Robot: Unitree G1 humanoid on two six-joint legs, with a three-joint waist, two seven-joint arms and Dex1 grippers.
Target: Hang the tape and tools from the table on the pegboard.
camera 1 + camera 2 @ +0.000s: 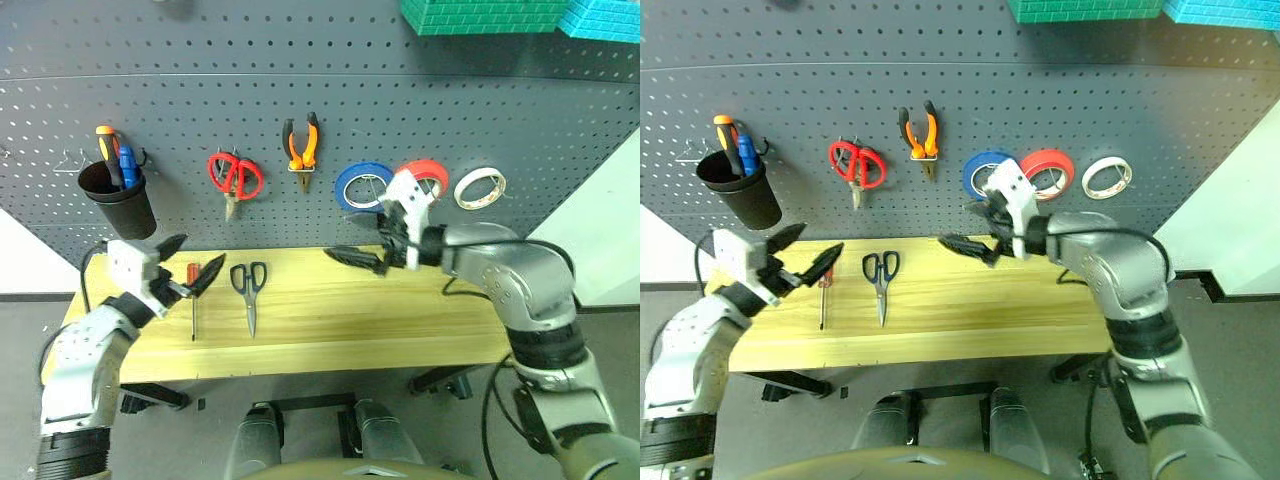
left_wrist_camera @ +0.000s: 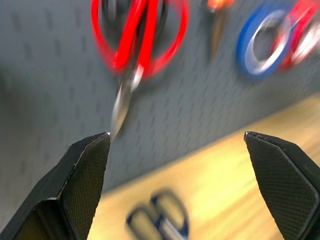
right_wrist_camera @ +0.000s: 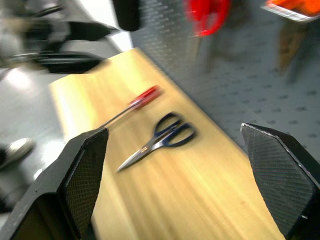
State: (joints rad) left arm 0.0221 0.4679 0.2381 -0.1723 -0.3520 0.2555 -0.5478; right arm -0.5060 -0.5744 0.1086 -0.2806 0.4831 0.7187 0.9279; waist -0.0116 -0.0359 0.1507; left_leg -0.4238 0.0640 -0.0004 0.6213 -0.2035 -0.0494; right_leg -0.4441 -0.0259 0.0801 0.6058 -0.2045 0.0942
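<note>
On the pegboard [image 1: 200,100] hang the whitish tape [image 1: 480,188] at the right and the orange-and-black pliers [image 1: 301,145] in the middle. The red-handled screwdriver [image 1: 193,298] and the black-handled scissors [image 1: 249,288] lie side by side on the left part of the wooden table [image 1: 400,320]. My left gripper [image 1: 190,260] hovers open well above the screwdriver's handle, pointing at the board. My right gripper [image 1: 365,242] is open and empty above the table's back edge, pointing left, below the blue roll. The right wrist view shows the screwdriver [image 3: 137,102] and scissors [image 3: 160,137] lying beyond its open fingers.
A black cup [image 1: 118,195] holding orange and blue handled tools hangs at the board's left. Red-handled scissors [image 1: 235,178], a blue roll [image 1: 362,186] and a red roll [image 1: 425,175] also hang there. Green and teal blocks [image 1: 480,15] sit above the board.
</note>
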